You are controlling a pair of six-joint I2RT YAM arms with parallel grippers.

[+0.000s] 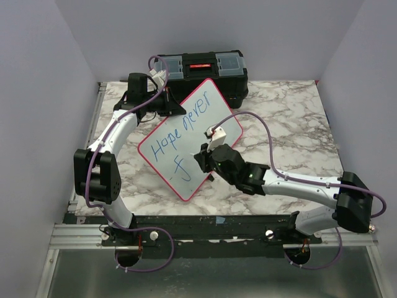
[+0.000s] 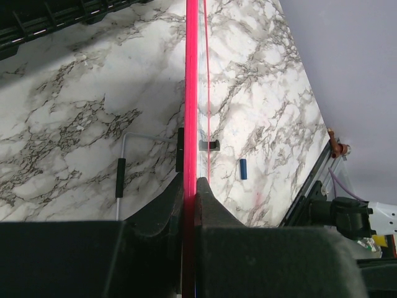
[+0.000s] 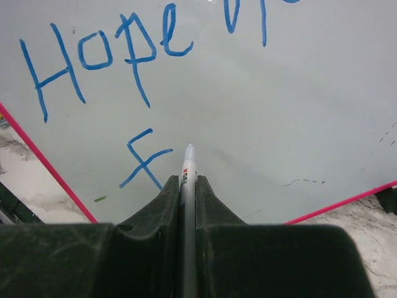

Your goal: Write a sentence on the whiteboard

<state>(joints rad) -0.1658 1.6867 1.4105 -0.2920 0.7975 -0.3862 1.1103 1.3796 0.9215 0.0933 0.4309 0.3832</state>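
Observation:
The whiteboard, white with a pink-red frame, stands tilted in the middle of the marble table. "Hope never" is written on it in blue, with an "f" below. My left gripper is shut on the board's upper-left edge; in the left wrist view the frame runs straight between the fingers of the left gripper. My right gripper is shut on a white marker. The marker's tip hovers over the whiteboard just right of the "f". In the top view the right gripper hovers over the board's lower half.
A black toolbox stands right behind the board at the table's far edge. A small blue cap lies on the marble near the board. A thin wire leg with a black sleeve shows beside the board. Grey walls close in on three sides.

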